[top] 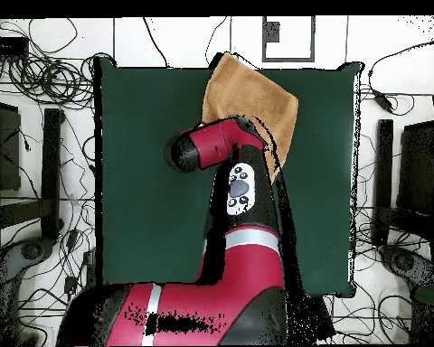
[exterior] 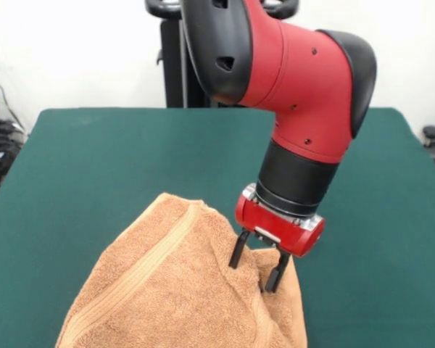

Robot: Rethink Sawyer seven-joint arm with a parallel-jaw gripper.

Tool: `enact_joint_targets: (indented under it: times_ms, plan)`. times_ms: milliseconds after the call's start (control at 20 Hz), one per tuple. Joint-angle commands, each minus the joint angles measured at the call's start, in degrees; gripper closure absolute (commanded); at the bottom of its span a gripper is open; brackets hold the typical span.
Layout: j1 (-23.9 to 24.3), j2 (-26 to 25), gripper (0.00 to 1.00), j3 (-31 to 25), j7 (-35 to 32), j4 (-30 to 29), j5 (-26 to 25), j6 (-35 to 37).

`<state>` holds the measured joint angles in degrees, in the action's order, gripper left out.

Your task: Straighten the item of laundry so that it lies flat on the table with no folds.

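Gripper (exterior: 258, 270) is down on the towel (exterior: 167, 290), fingers (exterior: 238, 251) wide open with no terry pinched between them. It isn't gripping the towel.

The towel sits at the table (exterior: 94, 159) edge nearest the front camera. It lies mostly flat with a fold, its far corner left of the gripper. A woven band (exterior: 156, 254) runs diagonally across the left side. The open gripper is at the right side of the towel, just below that corner.

Front view crops the towel's lower part at the frame bottom, so its full outline isn't visible.

Overhead: towel (top: 252, 95) is at the table (top: 139, 181) top edge, one corner reaching that edge. The arm (top: 230, 181) covers the gripper and the towel's lower-left part there. Tag not discernible in either view.
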<state>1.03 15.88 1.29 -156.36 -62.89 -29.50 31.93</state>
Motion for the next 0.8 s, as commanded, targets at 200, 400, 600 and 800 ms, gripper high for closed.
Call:
enact_joint_targets:
  times_ms: [200, 400, 600, 800]
  plan:
    - [-7.45, 2.96, 0.00, 4.94, 3.55, -2.92, -1.85, 11.40]
    - [-7.68, 3.74, 0.00, 5.02, 4.71, -2.94, -0.63, 13.22]
    - [-6.23, 3.60, 0.00, 1.03, 2.39, -6.48, 3.59, 11.89]
    - [-5.04, 2.19, 0.00, -1.07, 0.17, -8.30, 5.99, 8.93]
